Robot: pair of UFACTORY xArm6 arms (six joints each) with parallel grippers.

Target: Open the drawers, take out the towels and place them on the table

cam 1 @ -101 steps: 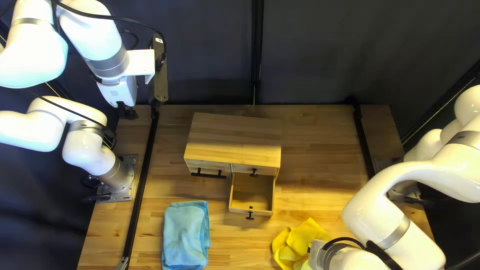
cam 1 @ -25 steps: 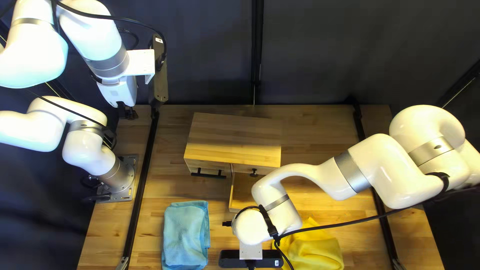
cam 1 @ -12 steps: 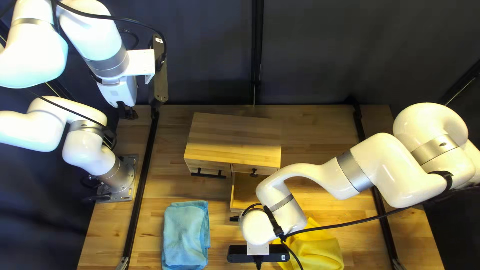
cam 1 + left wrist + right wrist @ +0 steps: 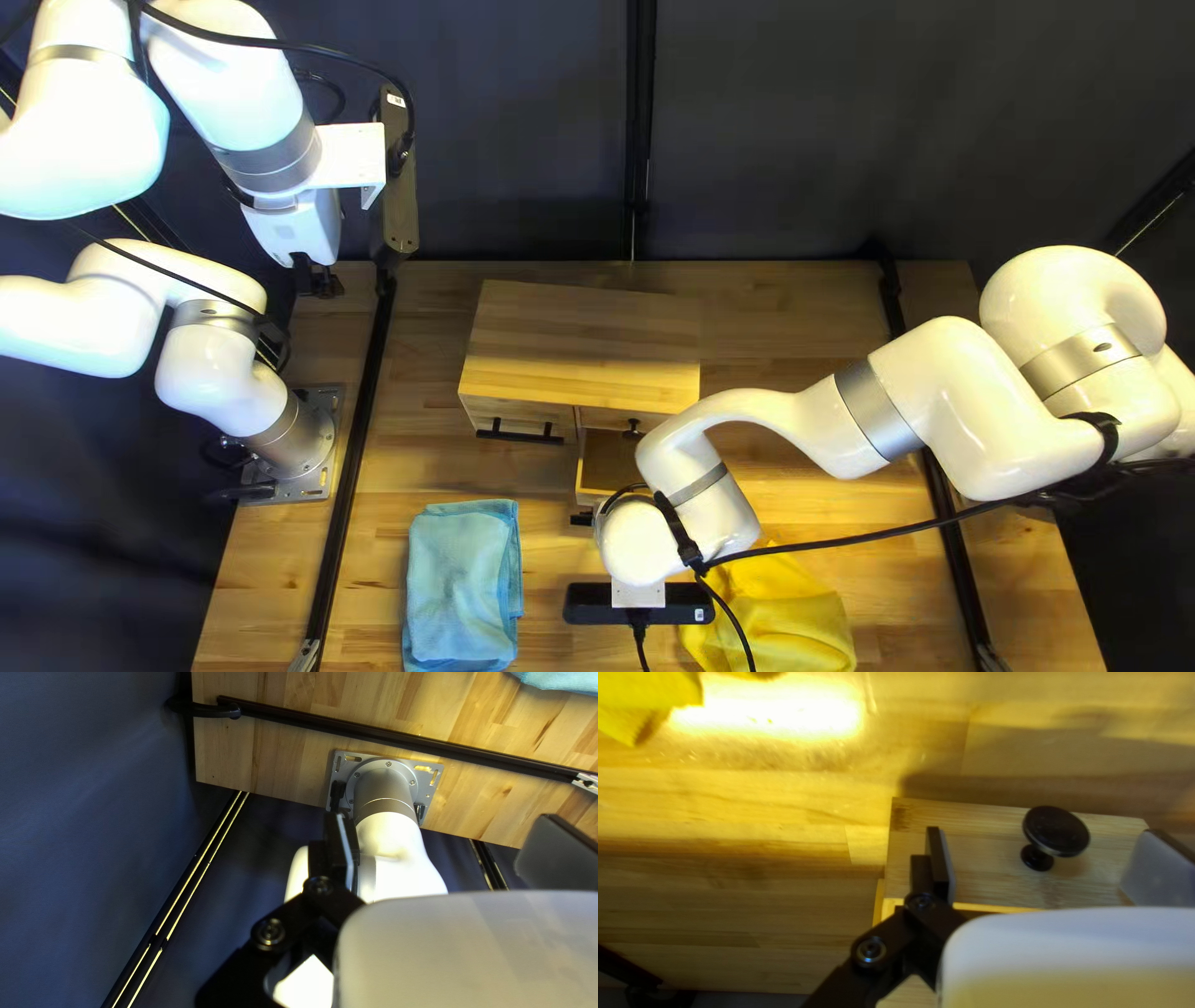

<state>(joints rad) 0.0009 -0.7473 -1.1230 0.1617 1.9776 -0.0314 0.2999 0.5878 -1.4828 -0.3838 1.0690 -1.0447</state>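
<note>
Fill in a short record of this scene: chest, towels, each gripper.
chest: one drawer pulled out, the rest shut
blue towel: folded on the table, left of that drawer
yellow towel: on the table, partly under the right arm
right gripper: open, the drawer's knob between its fingers, ungripped
left gripper: open, empty, above the table's left edge

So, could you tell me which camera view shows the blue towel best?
The top left view: the blue towel lies unobstructed on the table. The left wrist view catches only its edge; the right wrist view shows none of it.
</note>
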